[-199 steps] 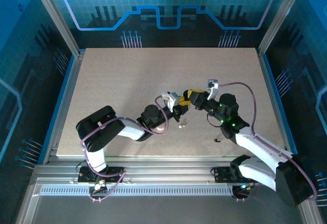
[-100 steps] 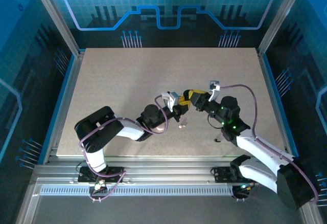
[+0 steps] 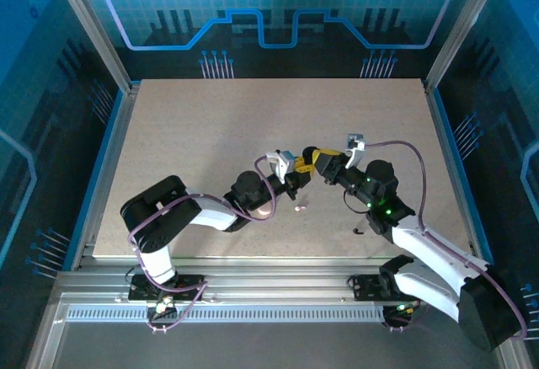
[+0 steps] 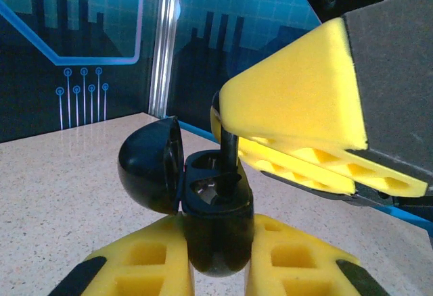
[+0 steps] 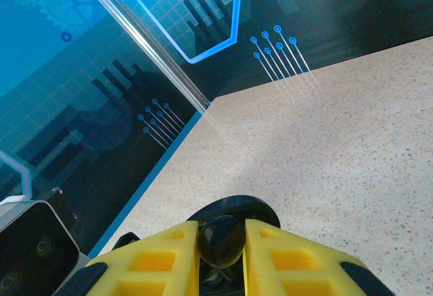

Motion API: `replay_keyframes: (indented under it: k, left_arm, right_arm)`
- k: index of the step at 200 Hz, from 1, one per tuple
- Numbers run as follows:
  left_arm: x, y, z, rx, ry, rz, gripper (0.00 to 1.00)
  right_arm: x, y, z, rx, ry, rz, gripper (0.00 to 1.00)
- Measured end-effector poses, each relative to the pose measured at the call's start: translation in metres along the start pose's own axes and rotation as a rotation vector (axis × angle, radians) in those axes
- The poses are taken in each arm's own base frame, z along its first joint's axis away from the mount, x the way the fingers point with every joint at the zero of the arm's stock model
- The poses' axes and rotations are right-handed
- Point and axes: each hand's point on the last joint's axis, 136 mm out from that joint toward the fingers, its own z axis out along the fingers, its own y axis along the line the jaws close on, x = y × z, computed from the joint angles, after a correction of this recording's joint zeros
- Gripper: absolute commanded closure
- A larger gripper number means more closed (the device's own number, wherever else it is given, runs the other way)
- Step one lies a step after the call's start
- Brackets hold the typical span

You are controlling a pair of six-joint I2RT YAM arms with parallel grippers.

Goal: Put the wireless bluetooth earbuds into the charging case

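The left gripper (image 4: 216, 269) clamps the open black charging case (image 4: 215, 205), bottom centre of its wrist view. The right gripper (image 5: 221, 259) pinches a black earbud (image 5: 220, 238) at the case's socket. A black earbud (image 3: 298, 208) lies on the table (image 3: 210, 133).

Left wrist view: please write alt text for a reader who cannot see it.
The left hand grips an open black charging case, its lid swung left. The right hand, from upper right, holds a black earbud at one socket.
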Motion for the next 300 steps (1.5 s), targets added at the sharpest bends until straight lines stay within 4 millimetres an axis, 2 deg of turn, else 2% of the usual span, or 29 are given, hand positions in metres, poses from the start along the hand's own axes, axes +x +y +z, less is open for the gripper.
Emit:
replay_keyframes:
  k: [101,148,189,240,300]
  left_arm:
    - [-0.003,-0.003,0.005,0.019,-0.028,0.104,0.92]
    - [-0.002,-0.003,0.007,0.026,-0.025,0.107,0.92]
    - [-0.002,-0.004,0.008,0.026,-0.026,0.107,0.92]
    - [-0.002,-0.003,0.009,0.024,-0.026,0.104,0.92]
    - [-0.006,0.000,0.011,0.018,-0.033,0.067,0.92]
  right_arm:
    - [-0.008,0.007,-0.004,0.001,0.003,-0.026,0.78]
    - [-0.006,0.012,-0.004,-0.023,0.016,-0.027,0.78]
    - [-0.012,0.017,-0.006,-0.035,0.001,-0.043,0.78]
    - [-0.007,0.012,0.001,-0.025,0.020,-0.037,0.78]
    - [-0.011,0.012,0.004,-0.031,0.003,-0.042,0.78]
